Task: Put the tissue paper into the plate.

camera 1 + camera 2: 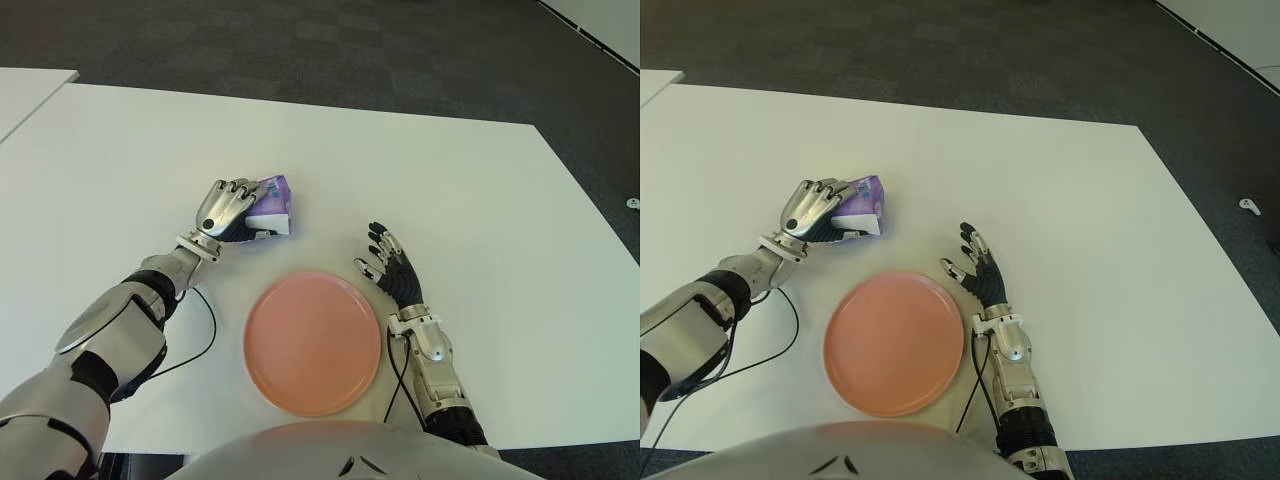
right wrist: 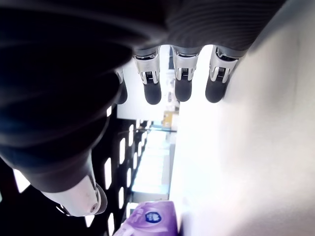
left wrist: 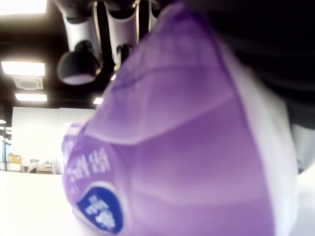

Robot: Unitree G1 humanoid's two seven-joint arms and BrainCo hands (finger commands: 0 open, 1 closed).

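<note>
The tissue paper pack (image 1: 272, 206), purple with a white end, sits on the white table (image 1: 460, 180) beyond the pink plate (image 1: 312, 342), apart from its far-left rim. The left hand (image 1: 228, 208) has its fingers curled over the pack and grips it from its left side. In the left wrist view the pack (image 3: 172, 147) fills nearly the whole picture, with a blue oval label on it and fingertips (image 3: 78, 61) over its edge; the eye views do not show this label clearly. The right hand (image 1: 392, 268) shows just beside the plate on its right, fingers spread and holding nothing. Its wrist view shows four straight fingers (image 2: 182, 83) and the pack (image 2: 150, 220) farther off. Around the table there is dark carpet floor (image 1: 350, 50). Another white table's corner (image 1: 30, 85) is at far left.
</note>
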